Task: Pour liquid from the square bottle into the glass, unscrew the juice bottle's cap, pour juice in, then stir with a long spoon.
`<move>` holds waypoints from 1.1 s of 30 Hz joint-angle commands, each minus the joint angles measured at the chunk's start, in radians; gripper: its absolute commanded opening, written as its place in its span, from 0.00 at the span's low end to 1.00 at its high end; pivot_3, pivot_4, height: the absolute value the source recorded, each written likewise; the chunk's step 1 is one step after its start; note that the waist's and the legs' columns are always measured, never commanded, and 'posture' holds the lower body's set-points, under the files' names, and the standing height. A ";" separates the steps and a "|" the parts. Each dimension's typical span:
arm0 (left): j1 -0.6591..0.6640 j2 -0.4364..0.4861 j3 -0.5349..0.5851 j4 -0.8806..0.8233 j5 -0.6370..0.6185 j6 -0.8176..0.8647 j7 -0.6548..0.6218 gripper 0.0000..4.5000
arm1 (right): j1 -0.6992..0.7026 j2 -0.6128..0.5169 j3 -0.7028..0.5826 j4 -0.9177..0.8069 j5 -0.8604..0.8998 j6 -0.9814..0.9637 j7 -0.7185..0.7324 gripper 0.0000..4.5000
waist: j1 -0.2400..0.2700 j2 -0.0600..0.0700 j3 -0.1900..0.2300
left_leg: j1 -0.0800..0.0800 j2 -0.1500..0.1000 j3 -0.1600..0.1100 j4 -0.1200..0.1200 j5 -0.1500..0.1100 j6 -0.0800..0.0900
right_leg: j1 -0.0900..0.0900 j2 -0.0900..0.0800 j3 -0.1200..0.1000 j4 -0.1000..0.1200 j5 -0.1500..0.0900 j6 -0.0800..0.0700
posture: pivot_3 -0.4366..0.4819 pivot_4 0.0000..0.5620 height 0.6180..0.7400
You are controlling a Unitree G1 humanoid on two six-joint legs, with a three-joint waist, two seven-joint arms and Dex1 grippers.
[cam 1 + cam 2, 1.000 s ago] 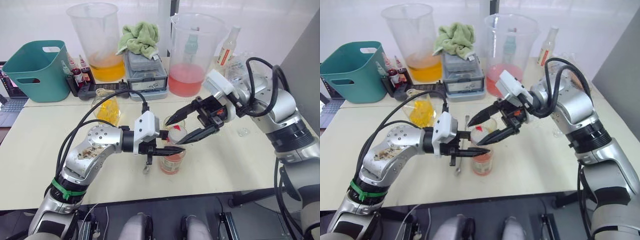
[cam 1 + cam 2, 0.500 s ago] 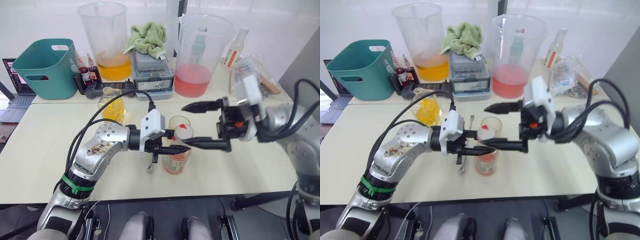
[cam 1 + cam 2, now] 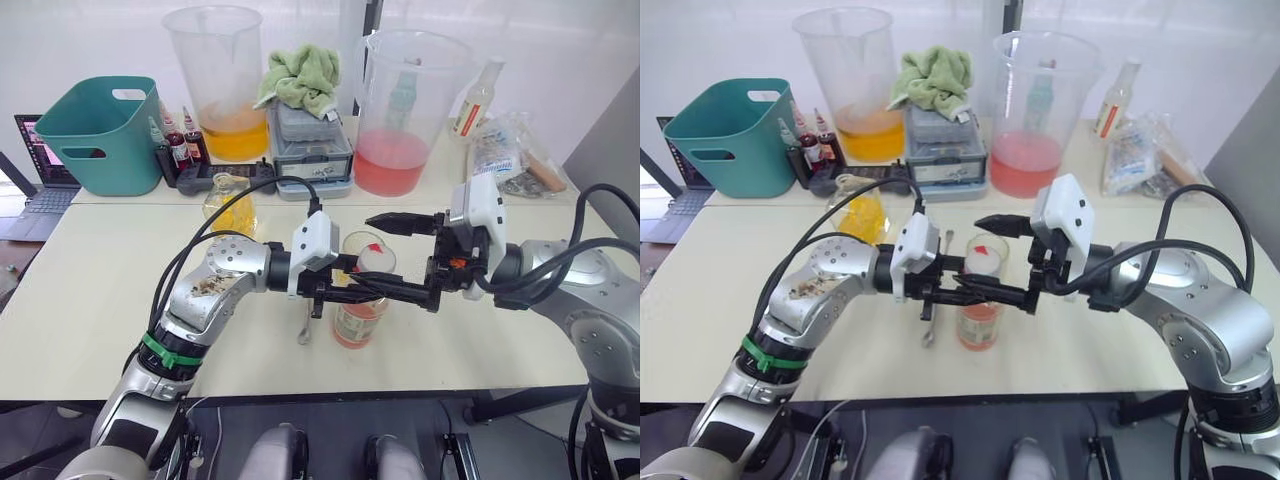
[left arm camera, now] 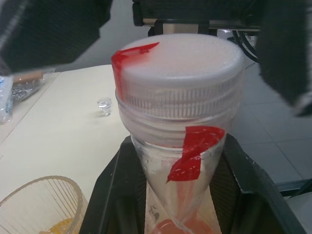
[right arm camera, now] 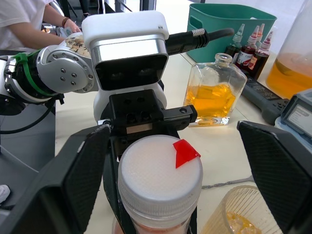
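The juice bottle (image 3: 357, 318) stands at the table's middle with a little pinkish-orange liquid. My left gripper (image 3: 343, 290) is shut on its neck, just under the whitish cap (image 3: 372, 260), which carries red tape. My right gripper (image 5: 180, 180) is open, one finger on each side of the cap (image 5: 161, 170) and clear of it. The glass (image 3: 360, 242) stands right behind the bottle with some yellow liquid. Further left sits the square bottle (image 3: 231, 203), half full of yellow liquid. The long spoon (image 3: 305, 325) lies flat on the table under my left gripper.
At the back stand a teal bin (image 3: 95, 135), dropper bottles (image 3: 180, 140), two large jugs (image 3: 215, 80) (image 3: 410, 100), a grey box (image 3: 312, 145) with a green cloth and a slim bottle (image 3: 477, 97). A small clear stopper (image 4: 104, 106) lies on the table. A person (image 5: 24, 14) sits beyond.
My right gripper has swung down from a tilted pose to level, its open fingers now on either side of the cap. The left gripper has kept its hold. The head camera has shifted.
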 commanded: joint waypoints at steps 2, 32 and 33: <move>0.010 -0.004 -0.043 0.034 0.049 0.012 0.000 0.28 | -0.001 -0.017 -0.028 -0.004 0.009 -0.009 0.027 0.58 | 0.002 0.000 0.000 | 0.000 0.000 0.000 0.000 0.000 0.000 | 0.000 0.000 0.000 0.000 0.000 0.000 | 0.48 0.27 1.00; 0.019 0.037 -0.038 -0.040 0.049 0.072 0.017 0.28 | -0.422 -0.044 0.184 0.542 -0.124 -0.348 0.753 1.00 | -0.014 0.000 0.000 | 0.000 0.000 -0.002 0.000 -0.002 -0.003 | -0.001 0.000 0.000 0.001 0.000 0.000 | 0.48 0.27 1.00; 0.016 0.033 -0.039 -0.033 0.049 0.069 0.016 0.28 | -0.387 -0.055 0.160 0.509 -0.136 -0.344 0.719 1.00 | -0.012 0.000 0.000 | 0.000 0.000 -0.002 0.000 -0.002 -0.004 | -0.001 0.000 0.000 0.002 0.000 0.000 | 0.48 0.27 1.00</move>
